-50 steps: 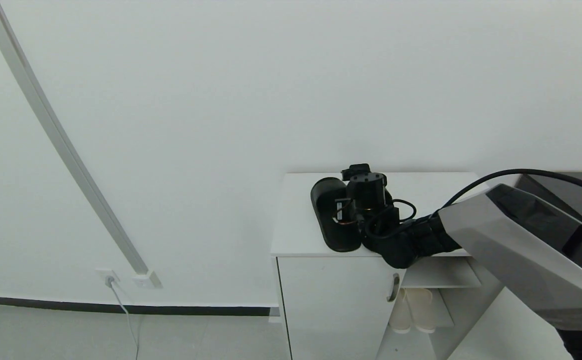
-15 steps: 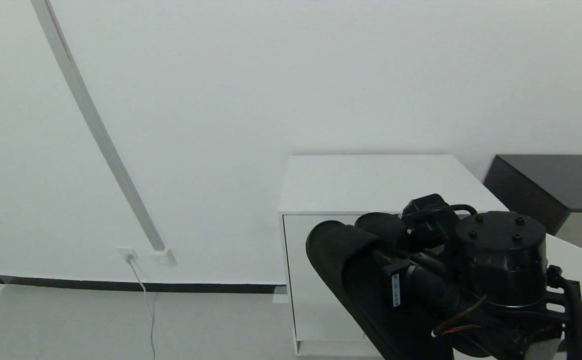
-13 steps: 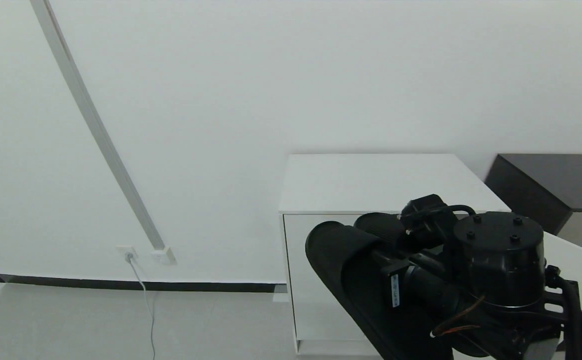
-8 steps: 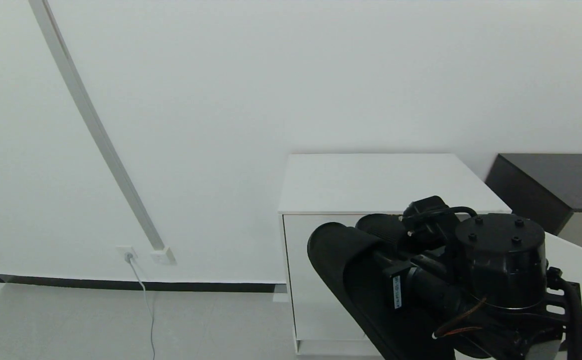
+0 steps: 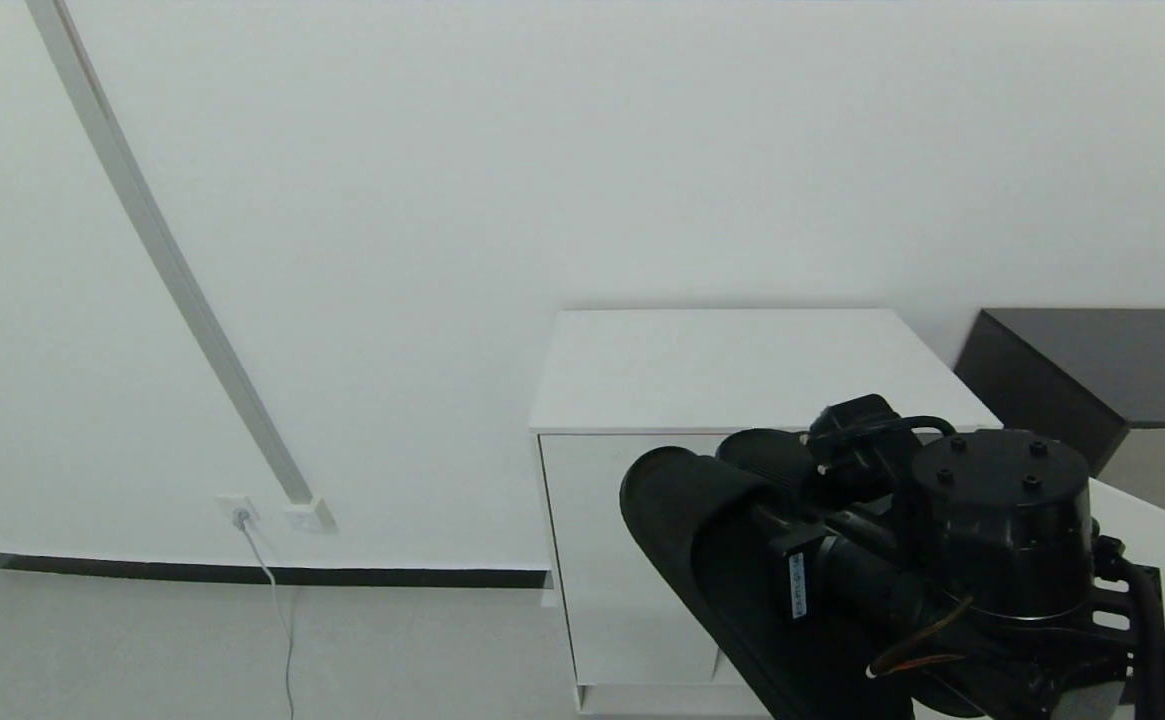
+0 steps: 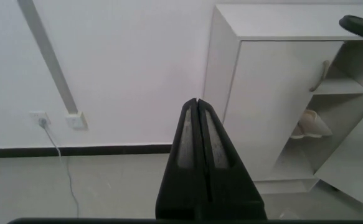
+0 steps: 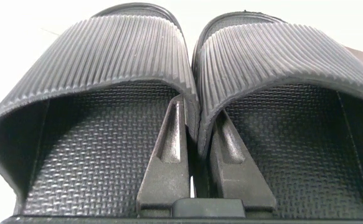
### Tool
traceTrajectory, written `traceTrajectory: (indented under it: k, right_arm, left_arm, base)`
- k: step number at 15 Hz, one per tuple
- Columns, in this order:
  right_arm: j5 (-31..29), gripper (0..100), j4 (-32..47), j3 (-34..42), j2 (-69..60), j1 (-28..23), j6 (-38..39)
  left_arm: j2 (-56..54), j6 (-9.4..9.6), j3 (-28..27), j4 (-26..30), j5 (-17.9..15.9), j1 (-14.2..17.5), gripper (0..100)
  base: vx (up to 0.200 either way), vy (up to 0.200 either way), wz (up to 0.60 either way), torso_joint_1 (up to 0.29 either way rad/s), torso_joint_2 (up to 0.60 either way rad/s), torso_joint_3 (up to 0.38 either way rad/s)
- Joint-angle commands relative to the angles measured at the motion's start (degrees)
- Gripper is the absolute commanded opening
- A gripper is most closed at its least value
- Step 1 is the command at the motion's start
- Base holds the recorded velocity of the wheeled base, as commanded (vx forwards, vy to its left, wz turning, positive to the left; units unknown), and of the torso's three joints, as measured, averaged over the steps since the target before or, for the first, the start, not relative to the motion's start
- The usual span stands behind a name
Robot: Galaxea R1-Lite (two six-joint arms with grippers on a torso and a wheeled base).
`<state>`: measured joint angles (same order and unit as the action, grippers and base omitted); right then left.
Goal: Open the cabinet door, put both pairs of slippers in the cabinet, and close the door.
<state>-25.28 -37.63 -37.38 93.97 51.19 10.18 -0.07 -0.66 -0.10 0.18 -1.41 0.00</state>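
A pair of black slippers [image 5: 702,540] hangs in the air in front of the white cabinet [image 5: 732,365], low on my right side. My right gripper [image 7: 197,146] is shut on the pair, its fingers [image 7: 169,155] pinching the two ribbed straps [image 7: 119,56] together from inside. The cabinet's left door [image 6: 274,106] is closed, while the right compartment stands open. A pair of white slippers [image 6: 312,124] rests on a lower shelf inside it. My left gripper [image 6: 198,109] is shut on nothing, held low, left of the cabinet and facing the wall.
A grey conduit [image 5: 157,250] runs slantwise down the wall to a socket [image 5: 239,513] with a cable. A dark table [image 5: 1092,370] stands right of the cabinet. The opened white door panel [image 5: 1157,530] juts out at lower right. Bare floor [image 5: 242,640] lies left of the cabinet.
Since 3.3 s ago the right gripper has taken the black slippers off the cabinet top and drawn them back towards me. The head view has shifted; lately the slippers hardly moved.
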Motion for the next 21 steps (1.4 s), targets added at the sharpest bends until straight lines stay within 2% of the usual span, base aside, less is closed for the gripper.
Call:
traceTrajectory:
  k: [1,12,21]
  right_arm:
    - [-0.03,0,0.02,0.73,-0.01,0.14,-0.34]
    - [0.50,0,0.02,2.13,-0.10,-0.39,-0.34]
    - [1.29,0,0.02,2.75,-0.01,-1.27,-0.77]
  left_arm:
    - [0.07,-0.04,0.01,-0.01,0.01,0.00,0]
    - [0.07,0.31,0.01,-0.01,-0.17,0.00,0]
    - [0.07,0.31,0.01,-0.01,-0.08,0.00,0]
  base:
    - [0.000,-0.200,0.00,0.012,0.00,-0.002]
    - [0.000,-0.200,0.00,0.001,0.00,0.002]
    - [0.000,0.000,0.00,0.000,0.00,0.000]
